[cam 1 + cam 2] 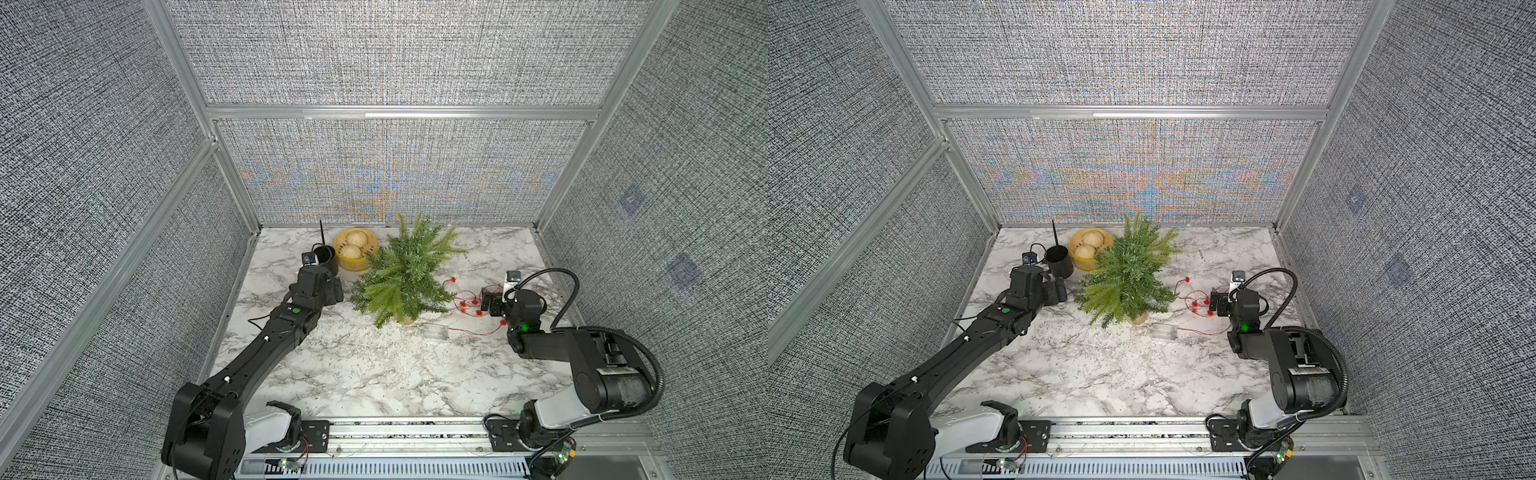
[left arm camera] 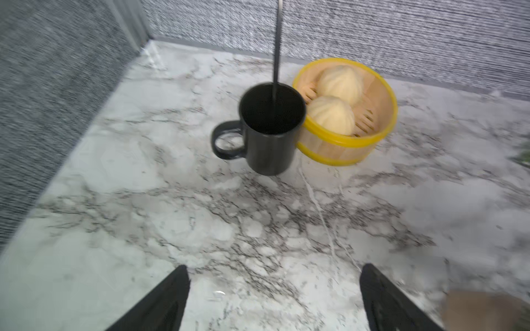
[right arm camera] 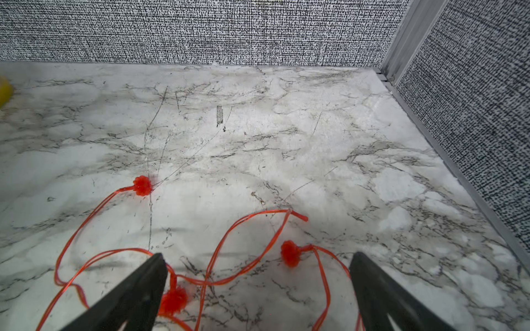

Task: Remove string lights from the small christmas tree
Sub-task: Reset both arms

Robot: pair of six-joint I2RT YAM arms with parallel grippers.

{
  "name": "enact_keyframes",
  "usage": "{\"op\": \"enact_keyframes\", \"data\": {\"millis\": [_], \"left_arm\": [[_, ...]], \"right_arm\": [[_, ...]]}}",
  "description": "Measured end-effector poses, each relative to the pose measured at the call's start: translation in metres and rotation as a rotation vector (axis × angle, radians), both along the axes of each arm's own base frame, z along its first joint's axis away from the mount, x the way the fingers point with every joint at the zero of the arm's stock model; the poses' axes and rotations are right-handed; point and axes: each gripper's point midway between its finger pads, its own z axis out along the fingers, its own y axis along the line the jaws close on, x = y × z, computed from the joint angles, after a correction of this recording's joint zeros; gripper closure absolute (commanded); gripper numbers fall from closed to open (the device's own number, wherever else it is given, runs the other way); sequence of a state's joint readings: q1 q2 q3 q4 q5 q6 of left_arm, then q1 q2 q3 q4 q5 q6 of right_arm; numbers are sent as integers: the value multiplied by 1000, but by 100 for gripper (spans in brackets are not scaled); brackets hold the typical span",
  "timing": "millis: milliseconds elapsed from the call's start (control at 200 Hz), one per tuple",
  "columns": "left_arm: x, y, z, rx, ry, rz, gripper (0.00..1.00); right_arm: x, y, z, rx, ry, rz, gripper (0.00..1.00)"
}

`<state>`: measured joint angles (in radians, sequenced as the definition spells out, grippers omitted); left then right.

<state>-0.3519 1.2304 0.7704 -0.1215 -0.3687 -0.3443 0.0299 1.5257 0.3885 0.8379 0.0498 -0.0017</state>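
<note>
The small christmas tree [image 1: 401, 274] [image 1: 1127, 276] stands upright at mid-table on its tan base. The string lights [image 1: 465, 301] [image 1: 1196, 299] lie in loose red loops on the marble to its right, and their clear battery box [image 1: 435, 331] rests in front of the tree's base. My right gripper [image 1: 490, 301] [image 3: 258, 255] hangs open over the loops, with red bulbs [image 3: 290, 252] and wire on the table between its fingers, none of it pinched. My left gripper [image 1: 334, 289] [image 2: 275, 268] is open and empty, left of the tree, over bare marble.
A black mug [image 1: 324, 257] [image 2: 272, 143] with a thin black stick in it stands at the back left, touching a yellow steamer basket [image 1: 356, 249] [image 2: 358, 143] that holds two buns. Fabric walls close in the table on three sides.
</note>
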Motion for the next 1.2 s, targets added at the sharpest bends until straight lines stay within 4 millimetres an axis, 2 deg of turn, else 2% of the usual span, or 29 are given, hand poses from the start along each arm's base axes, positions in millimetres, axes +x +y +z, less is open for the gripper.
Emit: {"op": "enact_keyframes", "data": {"millis": [200, 320, 370, 560, 745, 810, 965, 1201], "left_arm": [[17, 49, -2, 178, -73, 154, 1], [19, 70, -17, 222, -78, 195, 1], [18, 71, -22, 228, -72, 173, 1], [12, 69, -19, 238, -134, 96, 1], [-14, 95, -57, 289, -67, 141, 1], [-18, 99, -62, 281, -82, 148, 1], [-13, 97, -63, 234, -166, 119, 1], [20, 96, -62, 184, -193, 78, 1]], "right_arm": [[0, 3, 0, -11, 1, -3, 1], [0, 3, -1, -16, 3, -5, 1], [0, 3, -1, -17, 4, -7, 1], [-1, 2, -2, -22, 5, -13, 1], [-1, 1, -2, -24, 8, -14, 1], [-1, 1, -2, -24, 8, -14, 1], [-1, 1, -2, -27, 8, -13, 1], [-1, 1, -2, -28, 8, -14, 1]]}}
